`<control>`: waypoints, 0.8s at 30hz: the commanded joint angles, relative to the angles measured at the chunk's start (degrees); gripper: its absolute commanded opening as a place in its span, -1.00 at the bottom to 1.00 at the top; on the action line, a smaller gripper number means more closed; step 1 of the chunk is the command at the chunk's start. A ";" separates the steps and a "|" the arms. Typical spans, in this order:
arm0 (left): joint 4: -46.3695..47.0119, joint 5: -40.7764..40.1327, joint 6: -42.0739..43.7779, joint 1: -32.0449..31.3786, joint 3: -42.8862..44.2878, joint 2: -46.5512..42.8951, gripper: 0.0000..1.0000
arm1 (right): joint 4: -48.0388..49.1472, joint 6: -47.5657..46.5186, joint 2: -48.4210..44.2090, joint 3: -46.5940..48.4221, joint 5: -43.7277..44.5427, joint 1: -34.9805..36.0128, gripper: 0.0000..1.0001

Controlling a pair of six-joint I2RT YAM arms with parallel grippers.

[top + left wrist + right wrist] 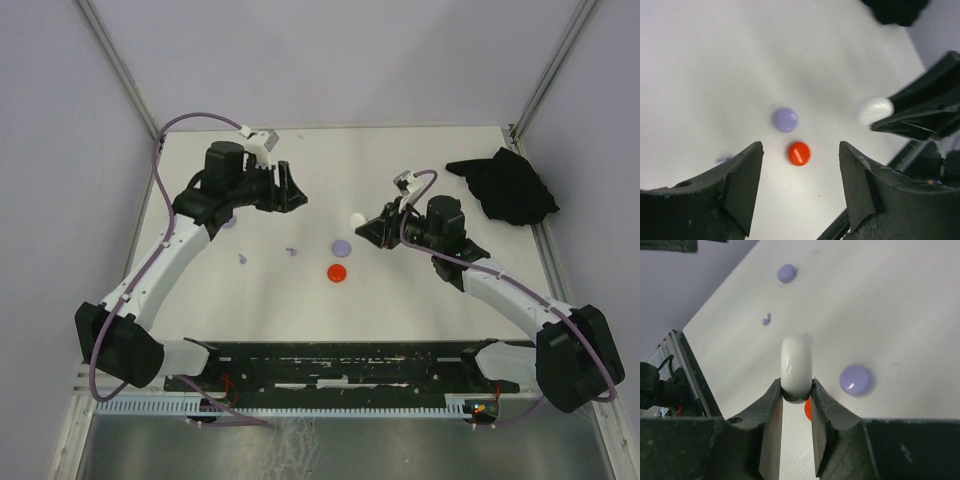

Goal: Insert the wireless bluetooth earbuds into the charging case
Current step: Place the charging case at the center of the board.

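Observation:
My right gripper point(368, 230) is shut on a white round case point(796, 365), held on edge above the table; the case also shows in the top view point(356, 219) and the left wrist view point(874, 110). A lilac disc case point(342, 247) and a red disc case point(338, 272) lie just below it. Two tiny lilac earbuds point(243, 259) point(292, 251) lie to the left; one shows in the right wrist view point(766, 319). I see no red or whitish earbuds. My left gripper point(288, 190) is open and empty, raised at the back left.
A black cloth point(505, 185) lies at the table's back right. Another lilac disc point(228, 222) sits partly under the left arm and shows in the right wrist view point(786, 273). The table edge and rail run along the front.

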 commanded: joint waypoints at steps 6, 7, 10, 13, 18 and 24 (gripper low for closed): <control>-6.59 -26.17 -7.82 8.86 -7.30 -6.98 0.49 | -13.90 7.55 0.18 -3.82 5.79 -3.49 -0.91; -6.18 -26.13 -8.73 10.13 -8.56 -7.30 0.50 | -14.18 8.23 2.08 -3.80 5.56 -3.49 -0.90; -5.44 -27.76 -10.27 12.78 -12.33 -7.51 0.50 | -16.04 9.06 7.07 -1.92 4.23 -3.45 -0.86; -5.28 -29.41 -10.97 14.83 -14.41 -6.83 0.50 | -15.98 10.22 11.88 -0.16 3.37 -3.47 -0.84; -4.80 -32.16 -11.83 18.40 -16.55 -4.92 0.70 | -10.89 14.96 20.25 1.50 0.41 -3.43 -0.80; -2.89 -34.22 -9.98 20.07 -16.60 -0.30 0.84 | -8.50 16.96 27.35 4.32 -1.98 -3.41 -0.65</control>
